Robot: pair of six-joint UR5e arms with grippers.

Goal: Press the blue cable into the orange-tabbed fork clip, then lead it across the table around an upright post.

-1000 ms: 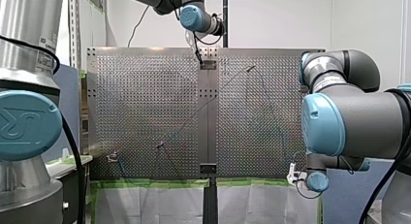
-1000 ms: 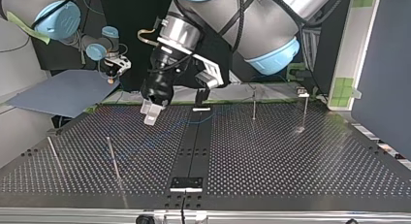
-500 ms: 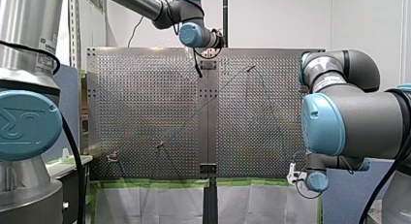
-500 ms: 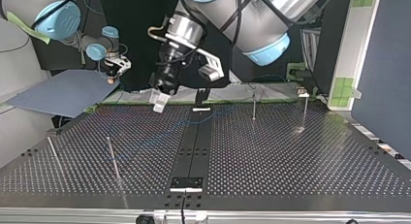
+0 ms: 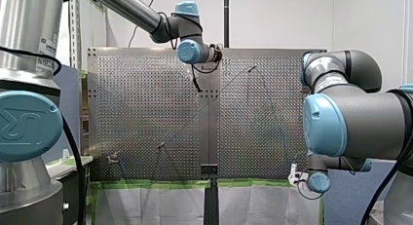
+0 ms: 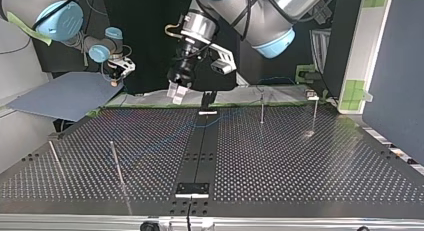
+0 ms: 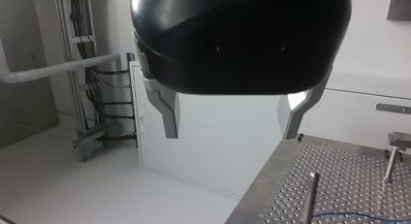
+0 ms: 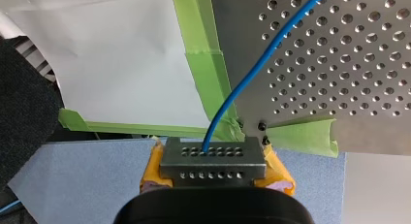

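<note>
The thin blue cable (image 6: 165, 137) lies slack across the perforated table (image 6: 300, 161), passing an upright post (image 6: 116, 161). In the right wrist view it (image 8: 252, 69) runs off the table's edge into my right gripper (image 8: 213, 158), whose yellow pads hold a grey metal block at its end. That gripper (image 6: 116, 73) hangs off the table's far corner at the top view's left. My left gripper (image 6: 176, 91) hangs open and empty above the far edge near the middle strip. In the left wrist view its fingers (image 7: 167, 112) stand wide apart over bare floor. A small clip (image 6: 312, 95) sits at the far right corner.
More upright posts stand at the top view's left (image 6: 55, 158) and far right (image 6: 262, 110), (image 6: 315, 113). A dark centre strip (image 6: 200, 146) splits the table. A blue-grey sheet (image 6: 65, 93) lies beyond the far left corner. Green tape (image 8: 203, 64) lines the table's edge.
My left gripper has risen off the table and drawn back toward the far edge and the top view's right, still open. The right arm and the cable have stayed put.
</note>
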